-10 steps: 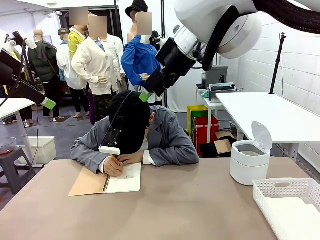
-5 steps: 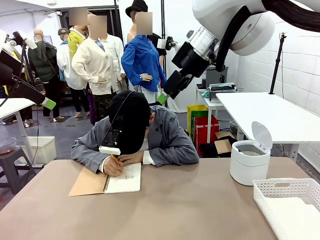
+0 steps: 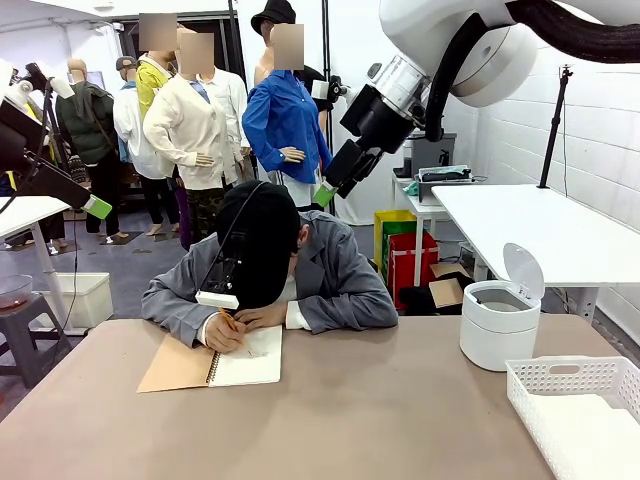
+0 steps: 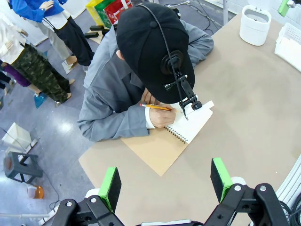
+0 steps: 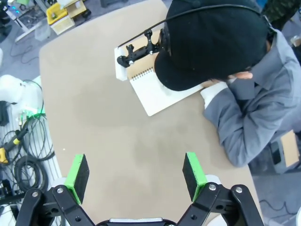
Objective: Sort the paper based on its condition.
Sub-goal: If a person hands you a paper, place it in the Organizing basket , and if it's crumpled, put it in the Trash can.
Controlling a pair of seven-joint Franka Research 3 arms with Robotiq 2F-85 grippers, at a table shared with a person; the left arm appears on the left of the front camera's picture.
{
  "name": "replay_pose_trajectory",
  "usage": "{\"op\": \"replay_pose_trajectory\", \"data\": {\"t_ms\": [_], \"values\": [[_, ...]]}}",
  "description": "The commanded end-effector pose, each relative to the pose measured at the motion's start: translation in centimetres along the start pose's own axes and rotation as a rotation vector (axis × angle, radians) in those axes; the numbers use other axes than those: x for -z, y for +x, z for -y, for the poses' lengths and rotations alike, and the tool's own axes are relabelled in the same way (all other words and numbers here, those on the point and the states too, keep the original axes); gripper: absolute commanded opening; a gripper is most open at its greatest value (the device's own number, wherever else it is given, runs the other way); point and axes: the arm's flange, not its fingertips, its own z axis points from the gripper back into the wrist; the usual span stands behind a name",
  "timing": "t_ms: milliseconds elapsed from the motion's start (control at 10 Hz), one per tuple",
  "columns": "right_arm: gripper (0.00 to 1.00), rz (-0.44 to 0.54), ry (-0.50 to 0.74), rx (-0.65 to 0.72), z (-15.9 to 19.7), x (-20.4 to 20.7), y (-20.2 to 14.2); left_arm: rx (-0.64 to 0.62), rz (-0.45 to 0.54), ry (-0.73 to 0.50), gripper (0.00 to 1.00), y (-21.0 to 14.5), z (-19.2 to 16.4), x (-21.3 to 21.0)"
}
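Leaning low over the far edge of the table (image 3: 350,410), a person in a grey jacket and black cap (image 3: 262,240) writes in an open spiral-bound notebook (image 3: 248,358). The person's hand (image 3: 226,332) grips a pencil (image 4: 155,107) on the white page, and the brown cover (image 3: 176,366) lies folded out flat at 9 o'clock of that page. This bound page is still in the notebook at about 10 o'clock from the table's centre in the front view.

High above the table, the right gripper (image 3: 322,192) hangs in the air at roughly 1 o'clock from the person's cap, pointing down. In its own wrist view the right gripper (image 5: 135,172) has its green pads (image 5: 77,172) spread wide apart with bare tabletop between them, and nothing is in its grasp.

At 9 o'clock in the front view, the left gripper (image 3: 95,207) shows a green pad tip well off the table's edge. In the left wrist view the left gripper (image 4: 165,183) likewise stands wide open and empty, looking down on the notebook and the cap.

A white lidded bin (image 3: 500,320), lid raised, stands at 3 o'clock of the table, and a white perforated basket (image 3: 560,385) sits at 4 o'clock, just beside it.
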Motion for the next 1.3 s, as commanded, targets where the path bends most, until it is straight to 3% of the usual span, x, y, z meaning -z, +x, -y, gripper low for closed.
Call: {"op": "replay_pose_trajectory", "data": {"t_ms": [0, 1200], "values": [[1.00, 0.008, -0.007, 0.005, -0.03, -0.05, -0.35, -0.001, 0.002, 0.002, 1.00, 0.00, -0.06, -0.04], [1.00, 0.008, -0.007, 0.005, -0.03, -0.05, -0.35, -0.001, 0.002, 0.002, 1.00, 0.00, -0.06, -0.04]]}}
